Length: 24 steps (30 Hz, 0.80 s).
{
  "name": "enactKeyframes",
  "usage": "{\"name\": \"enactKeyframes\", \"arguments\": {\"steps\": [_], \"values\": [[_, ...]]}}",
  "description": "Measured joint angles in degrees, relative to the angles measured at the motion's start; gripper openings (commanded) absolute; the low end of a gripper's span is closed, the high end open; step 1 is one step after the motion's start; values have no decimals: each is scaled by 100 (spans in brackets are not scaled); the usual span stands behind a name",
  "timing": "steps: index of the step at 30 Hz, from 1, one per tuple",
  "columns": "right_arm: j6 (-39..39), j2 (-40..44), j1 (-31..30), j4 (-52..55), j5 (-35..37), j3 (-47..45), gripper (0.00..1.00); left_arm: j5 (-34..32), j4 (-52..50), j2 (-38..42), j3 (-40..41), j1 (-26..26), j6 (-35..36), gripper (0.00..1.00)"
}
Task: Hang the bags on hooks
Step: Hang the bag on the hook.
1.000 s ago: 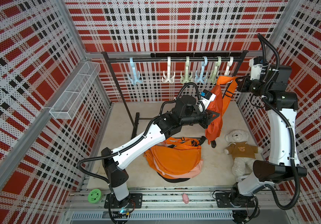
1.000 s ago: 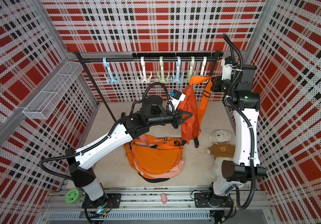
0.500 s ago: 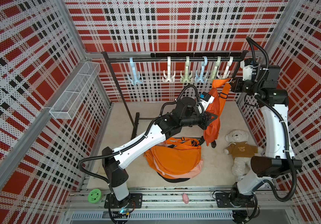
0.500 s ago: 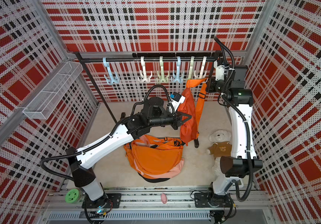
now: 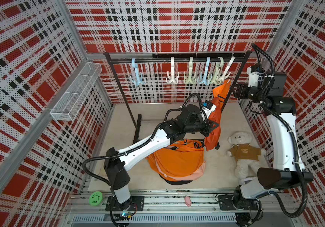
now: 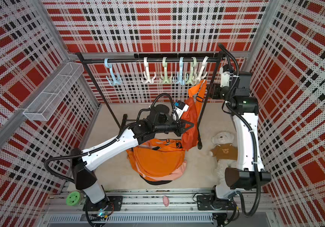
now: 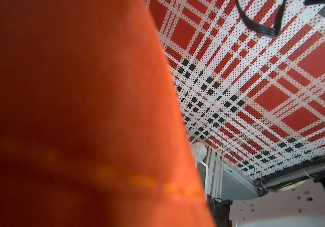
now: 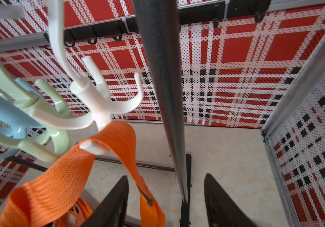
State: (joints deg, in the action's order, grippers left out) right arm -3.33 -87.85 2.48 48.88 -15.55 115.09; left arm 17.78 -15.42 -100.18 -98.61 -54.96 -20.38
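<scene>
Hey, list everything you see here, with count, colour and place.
hanging bag: one, orange, strap over the rightmost white hook
floor bag: one, orange, crumpled under the left arm
hooks: six, blue, white and green, on the rack bar
rack: one, black, at the back
teddy bear: one, white with brown shirt, floor, right
wire basket: one, white, left wall
disc: one, green, front rail
small pink item: one, pink, front rail
left gripper: one, black, shut on hanging bag
right gripper: one, black, open beside the rack's right post

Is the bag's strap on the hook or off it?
On: the orange strap loops over a prong of the white hook.
</scene>
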Motion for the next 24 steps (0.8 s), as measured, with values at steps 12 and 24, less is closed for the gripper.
{"name": "enactKeyframes", "arguments": {"steps": [12,24], "values": [[-225,772,0,-378,323,-693,100,33,-46,-492,-479,-9,20,67],[-267,1519,0,-728,146,-1917,97,-452,-505,-732,-839,-13,273,99]]}}
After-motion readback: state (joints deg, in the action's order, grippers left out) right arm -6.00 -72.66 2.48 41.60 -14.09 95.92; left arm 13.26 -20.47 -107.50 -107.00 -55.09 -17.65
